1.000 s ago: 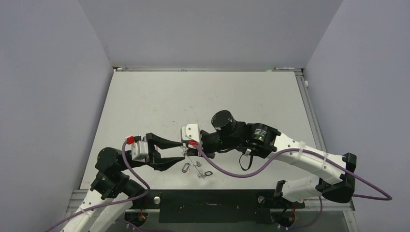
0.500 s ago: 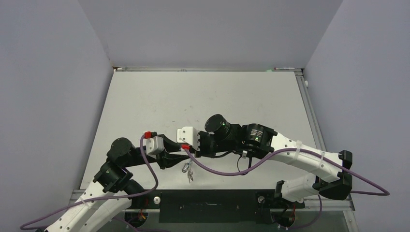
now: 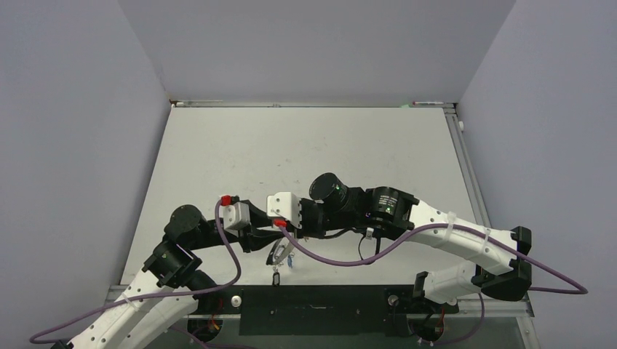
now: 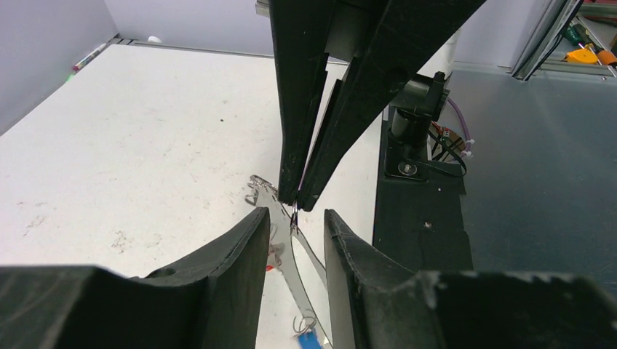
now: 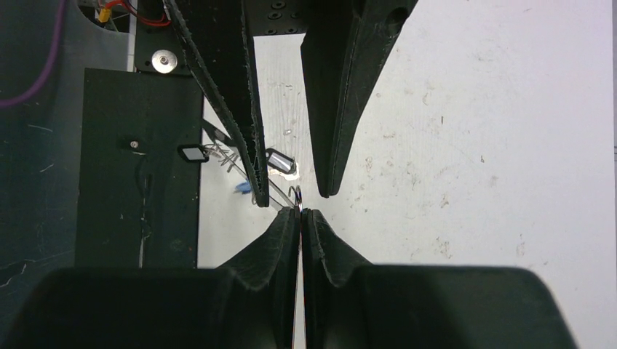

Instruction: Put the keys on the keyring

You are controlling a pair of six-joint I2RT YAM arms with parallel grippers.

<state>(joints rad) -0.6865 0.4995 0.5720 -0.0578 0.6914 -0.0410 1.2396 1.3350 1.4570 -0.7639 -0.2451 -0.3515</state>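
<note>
Right gripper (image 5: 300,212) was pinched tight on the thin keyring (image 4: 286,251); left gripper (image 4: 295,216) jaws stood apart, flanking it. The keys (image 5: 195,153) showed near the table (image 3: 291,145) front edge. Right-arm label (image 3: 391,204) print was too small to read

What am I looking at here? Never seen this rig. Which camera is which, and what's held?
Two robot arms are bolted at the near edge of a white table. The wide picture looks down from above and behind them, with the left arm on the left and the right arm on the right. The other two pictures come from cameras on the wrists, each looking along its own fingers. The right pincer is shut on a thin metal key ring. The left pincer is open, with one finger on each side of the ring. A blue tag hangs on the ring. A small dark oval loop shows nearby; I cannot tell whether it is attached.
</note>
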